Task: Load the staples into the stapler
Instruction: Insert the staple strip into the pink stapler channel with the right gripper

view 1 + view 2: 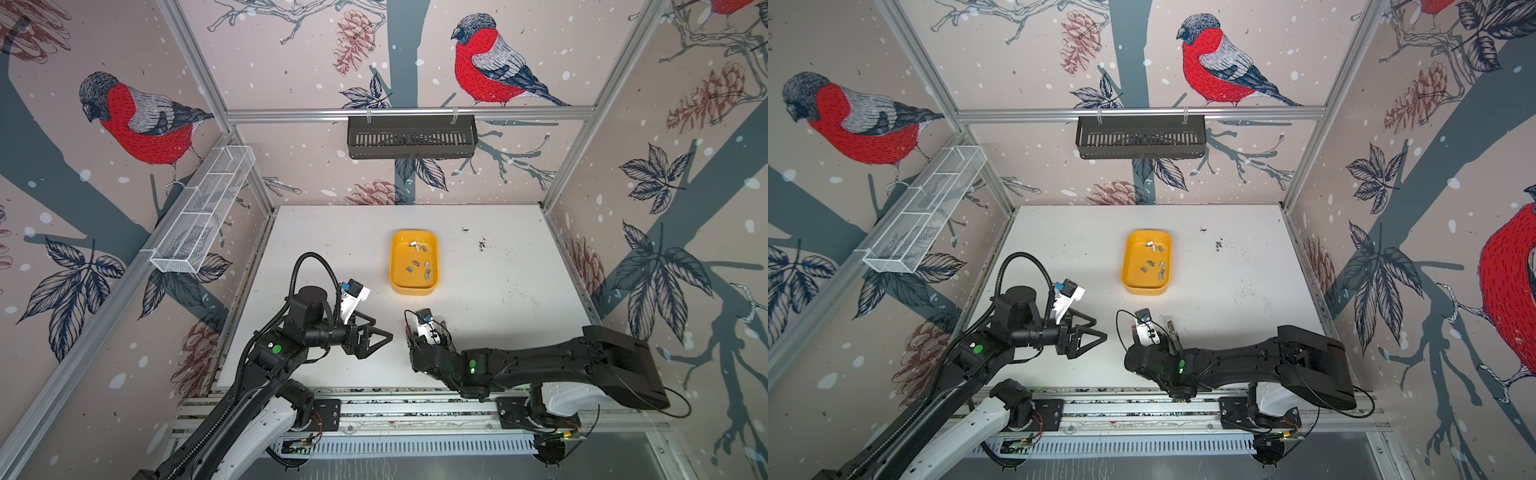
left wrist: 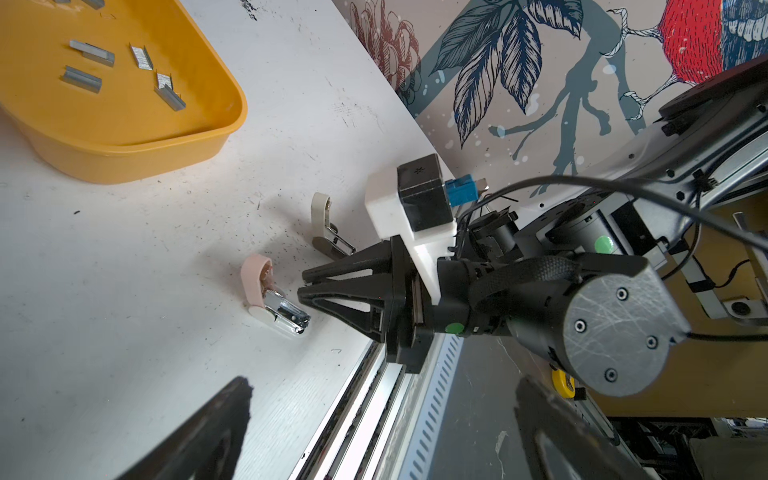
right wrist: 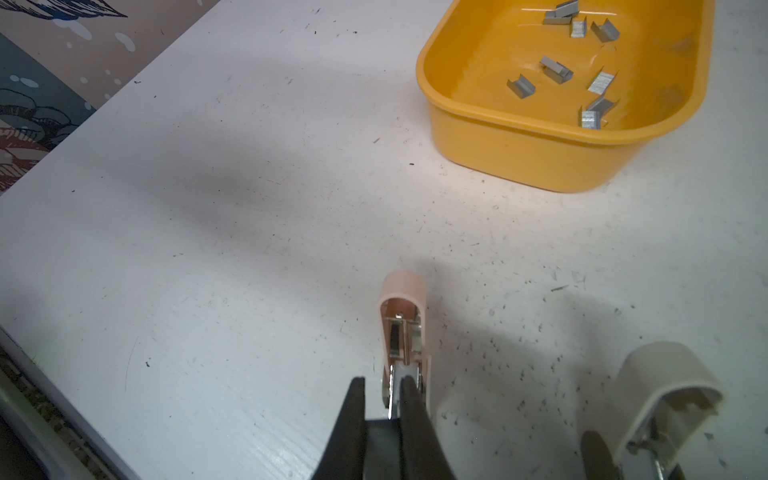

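Observation:
Several grey staples (image 1: 419, 262) (image 3: 557, 68) lie loose in a yellow tray (image 1: 392, 266) (image 3: 498, 124) mid-table. Two mini staplers lie flipped open near the front edge: a pink stapler (image 2: 257, 282) (image 3: 401, 291) and a beige stapler (image 2: 320, 212) (image 3: 660, 374) beside it. My right gripper (image 3: 383, 386) (image 2: 303, 286) sits at the pink stapler's metal rear end. Its jaws are almost together, with nothing between them. My left gripper (image 1: 380, 332) (image 2: 386, 436) hovers wide open and empty left of the staplers, over the table's front edge.
A black slotted basket (image 1: 411, 137) hangs on the back wall. A white wire basket (image 1: 203, 208) runs along the left wall. The arms' mounting rail (image 1: 415, 409) borders the table front. Dark specks dot the table around the staplers.

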Controlling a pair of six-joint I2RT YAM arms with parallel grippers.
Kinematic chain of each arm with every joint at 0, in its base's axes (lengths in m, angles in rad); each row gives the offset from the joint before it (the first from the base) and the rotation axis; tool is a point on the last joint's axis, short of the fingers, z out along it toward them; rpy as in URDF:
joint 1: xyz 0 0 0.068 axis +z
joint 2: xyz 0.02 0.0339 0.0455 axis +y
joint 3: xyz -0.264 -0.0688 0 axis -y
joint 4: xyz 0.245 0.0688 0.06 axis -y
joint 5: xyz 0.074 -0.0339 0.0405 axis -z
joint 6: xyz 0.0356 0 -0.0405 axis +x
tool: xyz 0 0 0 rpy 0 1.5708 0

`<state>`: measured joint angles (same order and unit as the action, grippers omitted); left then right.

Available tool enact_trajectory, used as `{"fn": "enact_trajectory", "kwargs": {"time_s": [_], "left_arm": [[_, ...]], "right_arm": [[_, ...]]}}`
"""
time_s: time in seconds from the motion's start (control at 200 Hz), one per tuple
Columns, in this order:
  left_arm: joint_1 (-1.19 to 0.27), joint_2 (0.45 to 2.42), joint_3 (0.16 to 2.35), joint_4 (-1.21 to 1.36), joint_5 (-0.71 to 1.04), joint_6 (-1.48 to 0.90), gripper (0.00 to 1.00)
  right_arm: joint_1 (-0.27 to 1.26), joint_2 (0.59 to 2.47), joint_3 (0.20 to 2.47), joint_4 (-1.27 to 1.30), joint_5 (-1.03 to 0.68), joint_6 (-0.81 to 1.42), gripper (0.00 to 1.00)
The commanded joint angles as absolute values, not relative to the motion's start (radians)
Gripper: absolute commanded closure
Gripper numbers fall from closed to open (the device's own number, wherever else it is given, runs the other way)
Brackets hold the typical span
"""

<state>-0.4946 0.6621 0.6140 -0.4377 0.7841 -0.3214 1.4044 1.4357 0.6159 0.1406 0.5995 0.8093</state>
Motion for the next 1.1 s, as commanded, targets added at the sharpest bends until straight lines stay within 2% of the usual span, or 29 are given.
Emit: {"fn": "enact_trajectory", "kwargs": {"time_s": [0.0,0.28,1.096], "left_arm": [[-0.495,0.67,0.615,-0.444,0.789,-0.309,0.01],[-0.495,0.708,0.617,-0.463,0.729,-0.319,0.01],[-0.497,0.72,0.615,-0.457,0.747,-0.316,0.01]], "right_arm": [[1.407,1.45,0.613,0.165,0.61,0.832,0.88],[1.404,1.489,0.625,0.17,0.616,0.832,0.88],[1.397,1.599,0.696,0.065,0.638,0.866,0.89]]}}
